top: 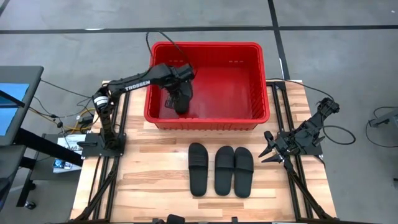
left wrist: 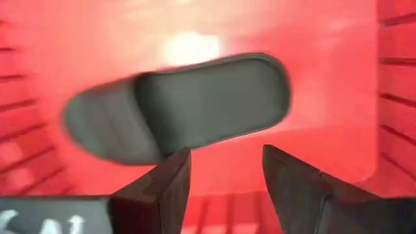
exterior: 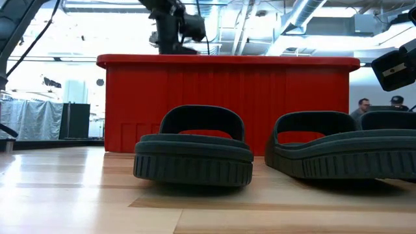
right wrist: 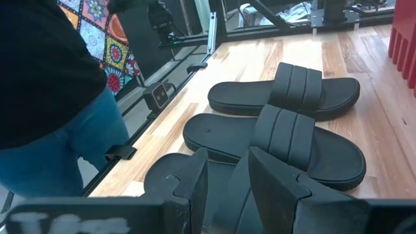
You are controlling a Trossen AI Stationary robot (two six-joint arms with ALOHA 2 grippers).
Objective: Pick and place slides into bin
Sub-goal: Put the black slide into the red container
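The red bin [top: 205,47] stands at the table's far middle; it also shows in the low view [exterior: 227,97]. My left gripper [top: 180,99] is inside it, open, pointing down above one black slide [left wrist: 175,107] that lies on the bin's floor, apart from the fingers. Three black slides [top: 198,168] [top: 224,170] [top: 243,171] lie side by side, soles down, on the table in front of the bin. My right gripper [top: 268,149] is open and empty at the table's right edge, just right of them [right wrist: 227,179].
A person in a dark top and jeans [right wrist: 45,97] stands by the table's near side. The bin's walls [left wrist: 396,78] enclose my left gripper. Bare wood [top: 149,180] lies left of the slides. People [exterior: 364,104] show far off in the room.
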